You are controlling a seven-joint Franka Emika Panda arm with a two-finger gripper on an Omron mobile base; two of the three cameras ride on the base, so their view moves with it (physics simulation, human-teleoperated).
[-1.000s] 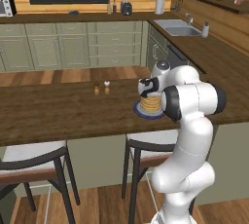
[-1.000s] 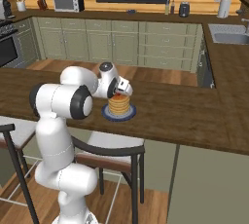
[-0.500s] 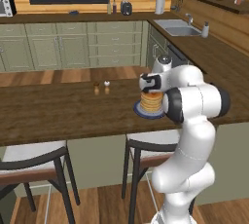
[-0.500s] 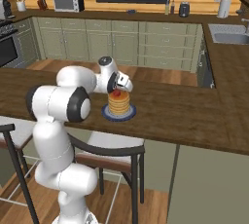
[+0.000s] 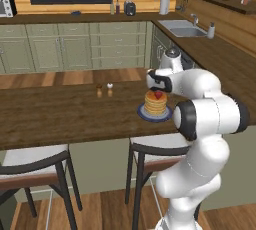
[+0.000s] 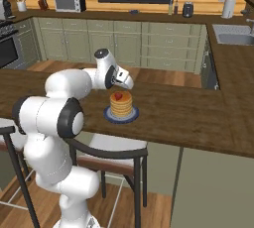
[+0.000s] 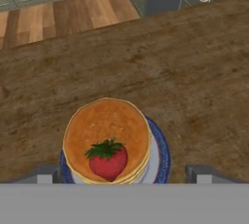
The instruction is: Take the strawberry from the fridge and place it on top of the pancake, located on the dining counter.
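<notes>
Strawberry (image 7: 108,159) rests on top of the pancake (image 7: 107,138), toward its 6 o'clock edge in the hand view; plate on the desk (image 7: 194,86). Hand (image 5: 159,83) released, fingers spread wide, directly above the berry, clear of it. Placement looks done; draw back toward my base next.

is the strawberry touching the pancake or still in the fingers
Touching the pancake: the hand view shows the strawberry resting on top, with the open fingers wide apart.

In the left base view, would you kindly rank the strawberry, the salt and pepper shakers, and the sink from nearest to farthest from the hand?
1. Strawberry, on the pancake just below the hand.
2. Shakers, to its left on the counter.
3. Sink, far back right.
</notes>
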